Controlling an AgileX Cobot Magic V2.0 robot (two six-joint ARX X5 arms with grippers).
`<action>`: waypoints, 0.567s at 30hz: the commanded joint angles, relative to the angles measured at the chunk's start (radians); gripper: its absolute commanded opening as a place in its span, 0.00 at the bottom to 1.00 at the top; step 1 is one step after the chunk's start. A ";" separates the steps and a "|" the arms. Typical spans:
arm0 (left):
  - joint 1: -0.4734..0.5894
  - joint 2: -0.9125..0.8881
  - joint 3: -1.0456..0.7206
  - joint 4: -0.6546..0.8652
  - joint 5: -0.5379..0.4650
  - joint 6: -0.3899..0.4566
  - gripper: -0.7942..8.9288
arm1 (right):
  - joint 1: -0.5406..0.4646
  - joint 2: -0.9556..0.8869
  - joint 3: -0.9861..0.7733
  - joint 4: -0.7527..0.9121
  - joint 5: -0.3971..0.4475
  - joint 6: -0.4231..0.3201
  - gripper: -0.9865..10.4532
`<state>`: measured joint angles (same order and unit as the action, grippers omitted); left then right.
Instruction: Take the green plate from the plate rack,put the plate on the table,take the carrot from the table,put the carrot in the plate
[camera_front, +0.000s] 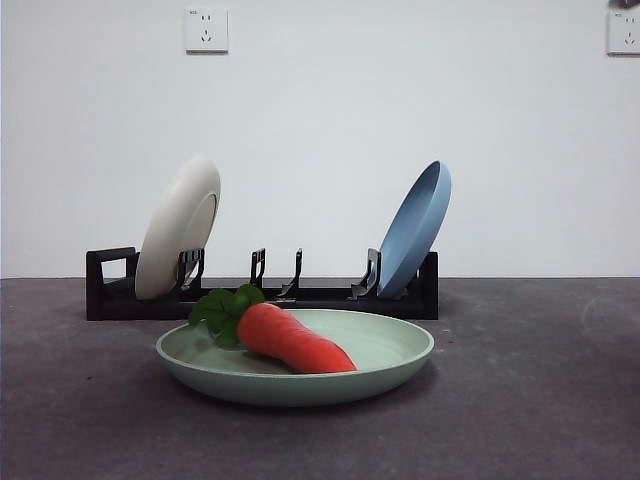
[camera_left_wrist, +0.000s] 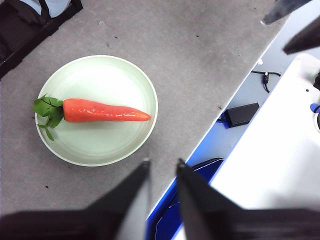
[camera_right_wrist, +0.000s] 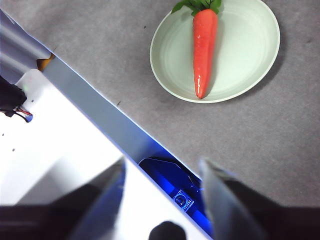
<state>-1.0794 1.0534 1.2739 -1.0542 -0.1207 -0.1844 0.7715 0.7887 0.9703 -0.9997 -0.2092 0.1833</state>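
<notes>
**Sam:** Where is everything, biggest first?

**Me:** The table (camera_front: 560, 400), then the plate rack (camera_front: 262, 298) at the back. In front of it, the green plate (camera_front: 395, 362) lies flat. The carrot (camera_front: 295, 340) lies across it, leaves toward the rack.

**Sam:** And your hands?

**Me:** Both wait high, off the table's edge. My left gripper (camera_left_wrist: 161, 166) is nearly closed, empty. My right gripper (camera_right_wrist: 162, 167) is half open, empty. Neither looks nearer, I think.

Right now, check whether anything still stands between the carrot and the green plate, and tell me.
Nothing does. The carrot already lies inside the green plate, which sits flat on the table in front of the plate rack. Both hands are drawn back near the table's edge, the left hand nearly closed and the right hand half open, both holding nothing.
</notes>
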 joint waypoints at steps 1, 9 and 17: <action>-0.001 -0.002 -0.002 -0.001 0.000 0.000 0.07 | 0.002 0.000 -0.006 0.003 0.002 -0.009 0.08; -0.001 -0.002 -0.002 -0.001 -0.008 0.001 0.08 | 0.002 0.000 -0.006 0.003 0.006 -0.008 0.09; -0.001 -0.002 -0.002 -0.002 -0.008 0.001 0.08 | 0.002 0.000 -0.006 0.003 0.006 -0.008 0.09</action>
<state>-1.0790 1.0534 1.2739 -1.0542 -0.1246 -0.1844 0.7715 0.7898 0.9703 -0.9997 -0.2062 0.1829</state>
